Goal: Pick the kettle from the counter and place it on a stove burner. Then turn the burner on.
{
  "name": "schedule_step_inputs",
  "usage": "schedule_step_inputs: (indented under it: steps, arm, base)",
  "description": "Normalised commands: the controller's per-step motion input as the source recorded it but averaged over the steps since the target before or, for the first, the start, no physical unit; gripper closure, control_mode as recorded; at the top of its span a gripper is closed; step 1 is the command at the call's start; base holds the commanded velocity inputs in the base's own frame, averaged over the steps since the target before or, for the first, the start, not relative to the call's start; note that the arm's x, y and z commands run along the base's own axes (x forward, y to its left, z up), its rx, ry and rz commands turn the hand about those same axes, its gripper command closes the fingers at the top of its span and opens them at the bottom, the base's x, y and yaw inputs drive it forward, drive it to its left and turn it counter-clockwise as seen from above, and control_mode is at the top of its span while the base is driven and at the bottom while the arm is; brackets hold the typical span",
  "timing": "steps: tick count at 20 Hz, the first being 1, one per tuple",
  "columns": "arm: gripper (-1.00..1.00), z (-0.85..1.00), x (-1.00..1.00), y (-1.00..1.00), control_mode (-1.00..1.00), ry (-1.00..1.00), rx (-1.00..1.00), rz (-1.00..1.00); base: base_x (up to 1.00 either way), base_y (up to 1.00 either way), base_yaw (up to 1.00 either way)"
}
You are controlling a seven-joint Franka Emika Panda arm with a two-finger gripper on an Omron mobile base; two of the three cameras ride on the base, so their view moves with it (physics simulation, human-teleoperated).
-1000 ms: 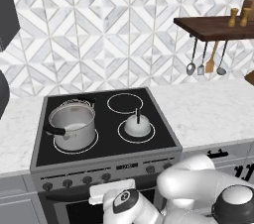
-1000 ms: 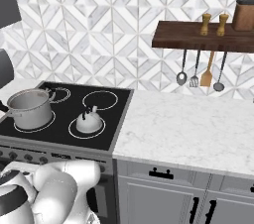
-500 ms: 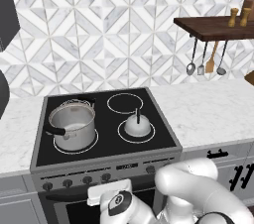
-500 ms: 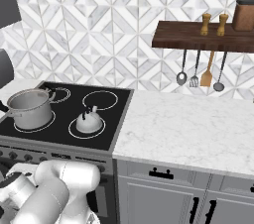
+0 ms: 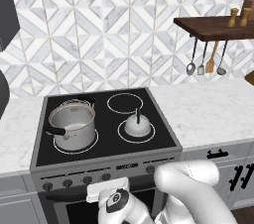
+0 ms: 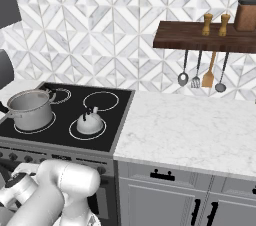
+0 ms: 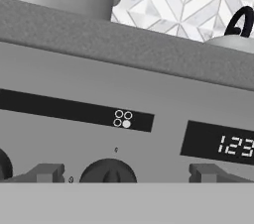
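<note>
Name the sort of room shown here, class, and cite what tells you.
A home kitchen, rendered: a black glass stove bearing a kettle and a steel pot, marble-look counter, and utensils hanging under a wooden shelf.

You had a straight-sided steel pot [image 5: 72,126] with a black side handle up and to the left of the tool, on the black cooktop. Directly ahead of the tool sat the grey control panel [image 7: 124,99], with a round dark knob [image 7: 107,172] low at centre and a digital clock display [image 7: 221,144] to its right. Far off to the right, a dark wooden shelf [image 6: 205,36] carried two small wooden shakers [image 6: 206,24], with four utensils [image 6: 201,76] hanging below against the patterned tile wall [image 5: 124,34].
</note>
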Motion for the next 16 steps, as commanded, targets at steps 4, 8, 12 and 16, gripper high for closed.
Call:
schedule_step_inputs:
  steps: [4,8,12,16]
  arm:
    - [-1.00,-0.24,0.17,0.00,-1.00,0.00,0.00,0.00]
    - [-1.00,-0.14,0.06,0.02,-1.00,0.00,0.00,0.00]
    - [-1.00,-0.20,0.01,0.22,-1.00,0.00,0.00,0.00]
    - [-1.00,0.00,0.00,0.00,-1.00,0.00,0.00,0.00]
  base:
    - [0.00,0.00,0.00]
    - [0.00,0.00,0.00]
    - [0.00,0.00,0.00]
    - [0.00,0.00,0.00]
